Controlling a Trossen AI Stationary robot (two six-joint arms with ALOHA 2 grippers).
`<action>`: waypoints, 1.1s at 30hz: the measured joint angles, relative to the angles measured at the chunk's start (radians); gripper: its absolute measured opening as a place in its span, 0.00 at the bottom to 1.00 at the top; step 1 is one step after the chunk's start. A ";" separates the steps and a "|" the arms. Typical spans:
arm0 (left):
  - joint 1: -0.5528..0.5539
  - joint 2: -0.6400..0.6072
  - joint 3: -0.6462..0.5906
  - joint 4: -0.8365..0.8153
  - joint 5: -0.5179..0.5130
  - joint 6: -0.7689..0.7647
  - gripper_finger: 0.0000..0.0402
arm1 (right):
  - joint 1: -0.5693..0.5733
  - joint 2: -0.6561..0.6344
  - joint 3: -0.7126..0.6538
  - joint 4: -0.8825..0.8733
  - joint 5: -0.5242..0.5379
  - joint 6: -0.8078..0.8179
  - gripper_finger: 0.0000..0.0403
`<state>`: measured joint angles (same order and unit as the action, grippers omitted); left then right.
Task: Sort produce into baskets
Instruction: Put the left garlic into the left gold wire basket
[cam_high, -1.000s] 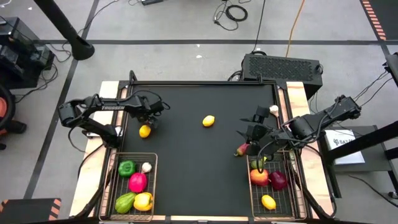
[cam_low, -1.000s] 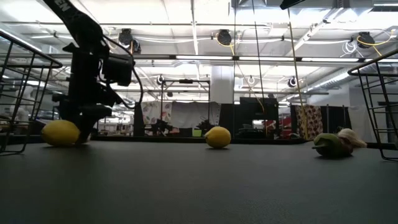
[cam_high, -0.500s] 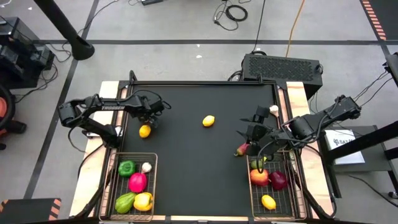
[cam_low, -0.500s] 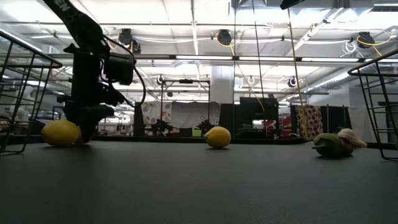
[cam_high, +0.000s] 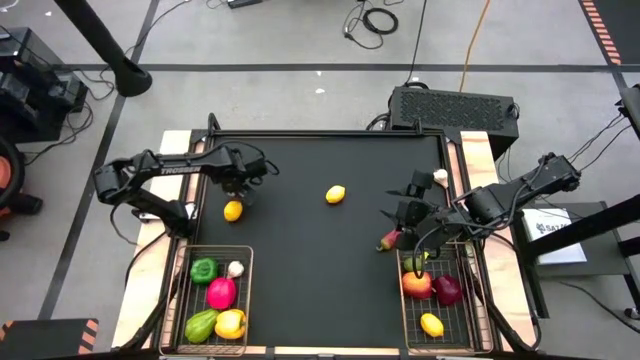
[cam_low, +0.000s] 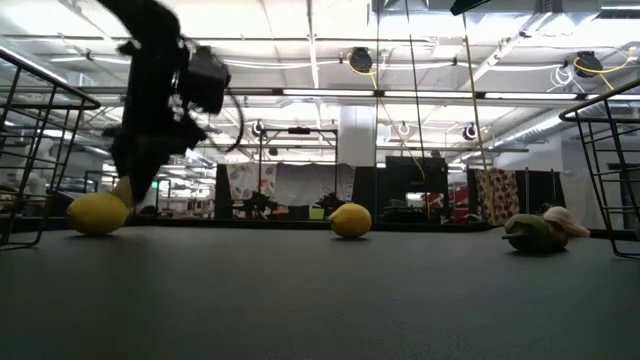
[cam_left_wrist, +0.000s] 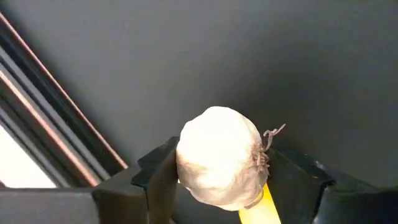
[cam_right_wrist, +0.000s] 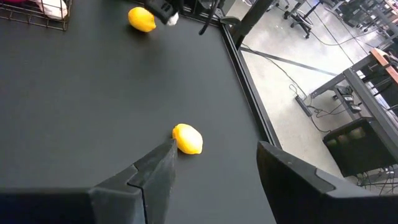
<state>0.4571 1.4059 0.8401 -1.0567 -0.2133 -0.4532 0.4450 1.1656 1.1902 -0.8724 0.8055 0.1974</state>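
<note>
- The left gripper is clamped on a white garlic bulb, which sits squarely between the two fingers; it is held above the table near the left edge, close to a lemon lying there.
- From this grip the left basket, at the near left corner, lies toward the near edge just past that lemon; the left arm is plainly the nearer one to it.
- The left basket holds a green pepper, a second garlic bulb, a pink-red pepper, a light green pepper and a yellow pepper.
- The right gripper waits near the right edge with its jaws apart and empty.
- A second lemon lies mid-table, ahead of those jaws in the right wrist view.
- The right basket, at the near right corner, holds two red apples and a third lemon.
- A dark red and green piece lies just outside its far corner.
</note>
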 joint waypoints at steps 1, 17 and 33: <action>-0.016 0.000 0.034 -0.041 0.007 0.009 0.54 | 0.000 0.000 0.000 0.000 0.000 0.000 0.53; -0.418 -0.112 0.550 -0.504 0.228 -0.252 0.54 | 0.000 0.000 0.000 0.000 0.001 0.007 0.53; -1.099 -0.113 0.508 -0.331 0.234 -0.841 0.54 | 0.000 0.000 0.000 0.000 0.000 0.008 0.53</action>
<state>-0.6418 1.2925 1.3481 -1.3878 0.0210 -1.2939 0.4446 1.1652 1.1904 -0.8722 0.8057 0.2050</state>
